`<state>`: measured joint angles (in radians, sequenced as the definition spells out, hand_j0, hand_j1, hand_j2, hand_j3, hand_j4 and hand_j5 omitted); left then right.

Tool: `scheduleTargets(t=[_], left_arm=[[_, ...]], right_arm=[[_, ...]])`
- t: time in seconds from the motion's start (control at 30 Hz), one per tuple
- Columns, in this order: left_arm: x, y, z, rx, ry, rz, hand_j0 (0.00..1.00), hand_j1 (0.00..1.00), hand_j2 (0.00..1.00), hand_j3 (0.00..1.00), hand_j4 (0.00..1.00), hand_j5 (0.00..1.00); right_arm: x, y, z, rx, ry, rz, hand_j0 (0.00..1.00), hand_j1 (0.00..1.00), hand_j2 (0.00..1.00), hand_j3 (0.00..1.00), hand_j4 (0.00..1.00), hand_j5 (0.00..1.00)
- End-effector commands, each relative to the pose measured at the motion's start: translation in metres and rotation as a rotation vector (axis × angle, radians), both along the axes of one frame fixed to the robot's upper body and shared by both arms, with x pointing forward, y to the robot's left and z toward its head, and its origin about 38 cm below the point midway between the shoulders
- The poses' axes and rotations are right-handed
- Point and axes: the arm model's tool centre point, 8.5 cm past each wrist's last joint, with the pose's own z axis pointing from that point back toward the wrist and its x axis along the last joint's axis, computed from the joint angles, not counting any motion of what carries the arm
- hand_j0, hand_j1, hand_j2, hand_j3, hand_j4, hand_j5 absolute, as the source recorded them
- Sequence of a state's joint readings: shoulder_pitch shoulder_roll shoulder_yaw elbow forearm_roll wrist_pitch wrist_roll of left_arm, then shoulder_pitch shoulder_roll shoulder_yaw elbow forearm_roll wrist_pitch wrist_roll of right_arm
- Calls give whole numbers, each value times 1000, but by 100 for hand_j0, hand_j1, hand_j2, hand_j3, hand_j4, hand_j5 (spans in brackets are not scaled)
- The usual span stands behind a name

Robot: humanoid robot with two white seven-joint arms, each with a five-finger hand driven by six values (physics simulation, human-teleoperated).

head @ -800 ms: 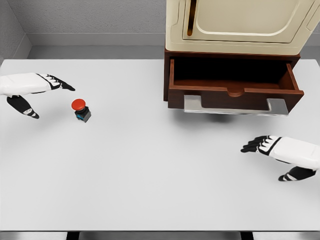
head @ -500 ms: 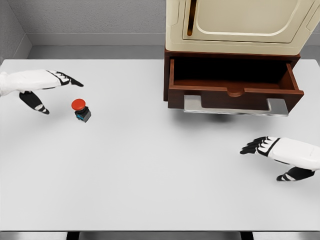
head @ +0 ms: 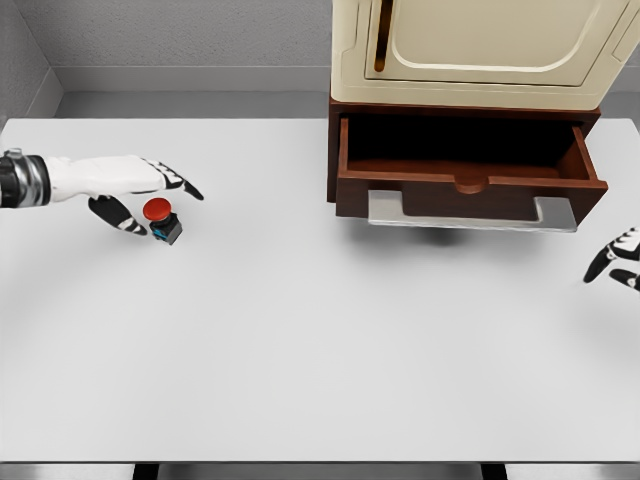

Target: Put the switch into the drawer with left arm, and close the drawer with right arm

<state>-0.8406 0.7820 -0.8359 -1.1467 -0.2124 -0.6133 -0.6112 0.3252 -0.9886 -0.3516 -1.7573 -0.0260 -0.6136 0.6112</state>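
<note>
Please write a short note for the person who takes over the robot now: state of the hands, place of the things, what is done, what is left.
Left hand: open, fingers spread around the red-button switch, not gripping it.
Right hand: open, at the right edge of the table, holding nothing.
Drawer: open, under the cream cabinet.
Done: nothing.
Left: grasp the switch, put it in the drawer, close the drawer with the right hand.

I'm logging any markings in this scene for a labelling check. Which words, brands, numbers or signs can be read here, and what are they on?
None: no readable text shows in the head view.
Switch: red button on a dark base, no legible marking.
Drawer: plain brown wood, metal handle unmarked.
Cream cabinet: no lettering.
Left hand and right hand: only black and white patterning.
</note>
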Motion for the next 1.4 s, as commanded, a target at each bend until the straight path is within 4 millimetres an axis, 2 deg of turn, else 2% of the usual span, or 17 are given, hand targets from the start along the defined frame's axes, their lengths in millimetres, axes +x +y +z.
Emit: scheduleTargets(t=[0.0,0.23,0.57,0.67,0.83,0.93,1.23,1.3,1.37], left_arm=[[-2,-3,-3,4,8,-11,77,77,77,77,77,77],[-4,6,0,17,7,4,77,77,77,77,77,77],[-6,4,2,19,2,-11,73,73,73,73,73,73],[-6,4,2,19,2,-11,66,66,66,66,66,66],[-9,0,-7,35,22,-25,63,63,63,63,63,63],[-10,-3,-5,34,18,-35,53,53,53,53,53,53],[-9,-6,1,28,4,-45,35,35,35,35,35,35],[-12,-10,8,30,-11,-68,34,34,34,34,34,34],[-22,-21,22,33,-45,-127,33,33,33,33,33,33]], right_arm=[[1,-1,4,8,-3,0,43,43,43,43,43,43],[1,0,4,3,0,2,46,46,46,46,46,46],[0,-1,2,-20,23,13,48,48,48,48,48,48],[0,0,1,-19,26,15,49,49,49,49,49,49],[0,3,-3,-17,40,22,49,49,49,49,49,49],[0,3,-4,-16,43,24,49,49,49,49,49,49],[2,10,-10,-24,67,50,49,49,49,49,49,49],[4,11,-7,-39,67,60,49,49,49,49,49,49],[6,12,-5,-38,61,65,49,49,49,49,49,49]])
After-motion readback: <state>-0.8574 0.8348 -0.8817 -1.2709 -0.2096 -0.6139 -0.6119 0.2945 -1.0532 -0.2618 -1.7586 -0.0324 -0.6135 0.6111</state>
